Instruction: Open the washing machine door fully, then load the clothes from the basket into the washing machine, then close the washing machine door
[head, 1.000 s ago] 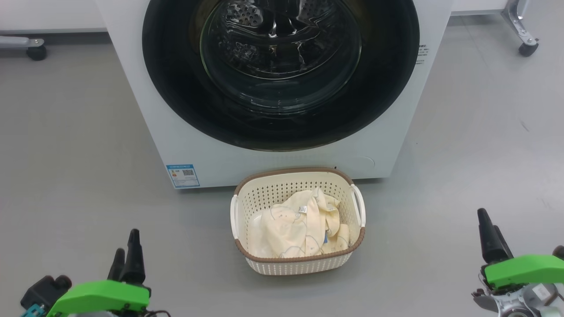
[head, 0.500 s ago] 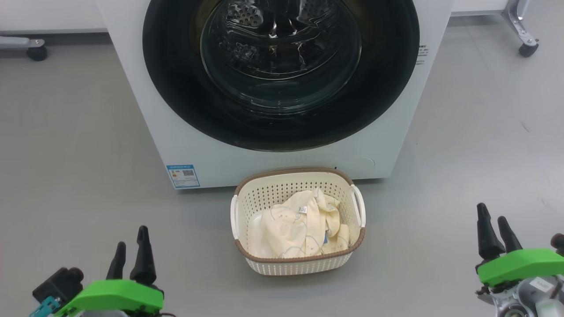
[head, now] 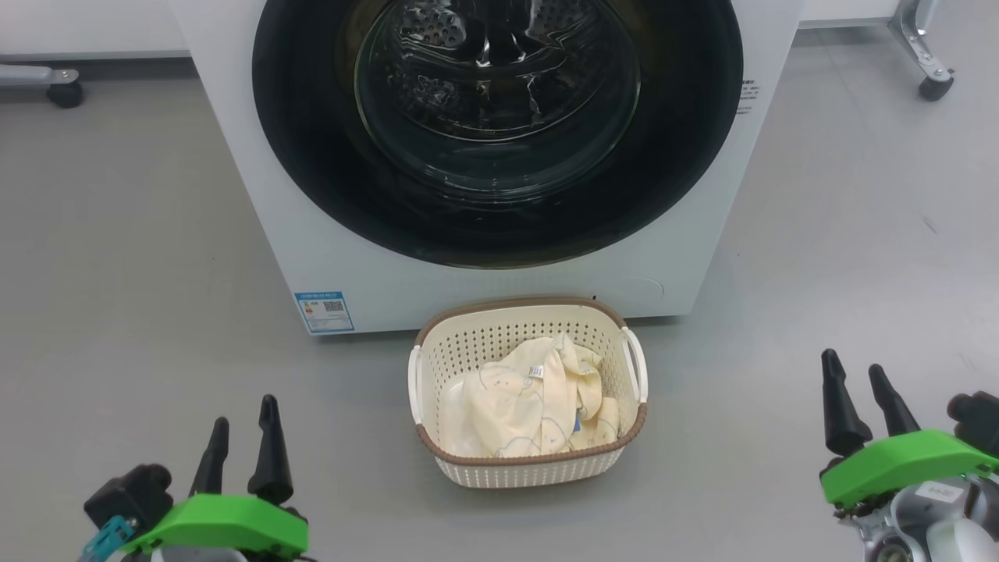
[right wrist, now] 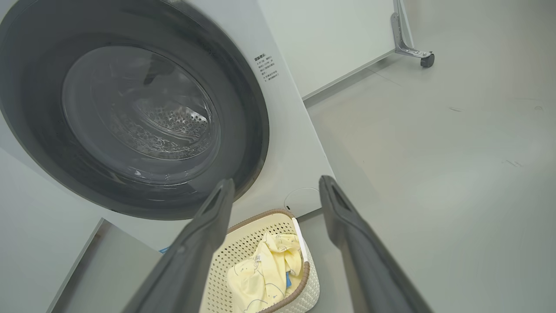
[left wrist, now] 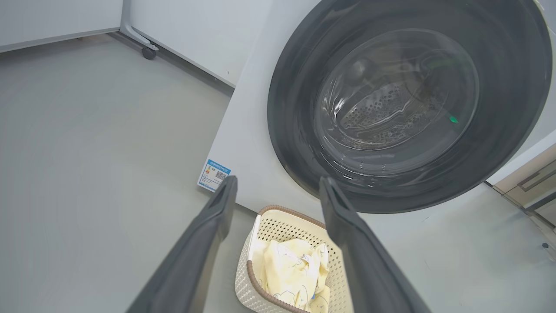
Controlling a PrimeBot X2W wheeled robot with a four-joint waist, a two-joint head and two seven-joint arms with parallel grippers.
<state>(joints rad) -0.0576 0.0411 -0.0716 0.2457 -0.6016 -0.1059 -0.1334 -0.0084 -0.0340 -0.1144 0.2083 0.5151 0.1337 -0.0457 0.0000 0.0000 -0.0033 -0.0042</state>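
Observation:
The white washing machine (head: 257, 195) fills the upper middle of the head view, its round black-rimmed door (head: 687, 140) slightly ajar, steel drum visible through the glass. On the floor just before it sits the cream basket (head: 531, 472) holding pale yellow clothes (head: 519, 410). My left gripper (head: 243, 414) hangs open at the lower left, well left of the basket. At the lower right my right gripper (head: 852, 368) is open too, well right of the basket. Both wrist views look up at the door (left wrist: 295, 108) (right wrist: 247, 113) and down on the basket (left wrist: 256, 278) (right wrist: 304, 278) past open, empty jaws.
A blue sticker (head: 323, 311) sits low on the washer's left front. Castor-wheeled frame legs stand at the far left (head: 64, 90) and far right (head: 933, 82). Grey floor surrounds the basket on both sides.
Both grippers have risen a little in the head view and shifted inward toward the basket, still open. Washer, door, basket and clothes are unmoved.

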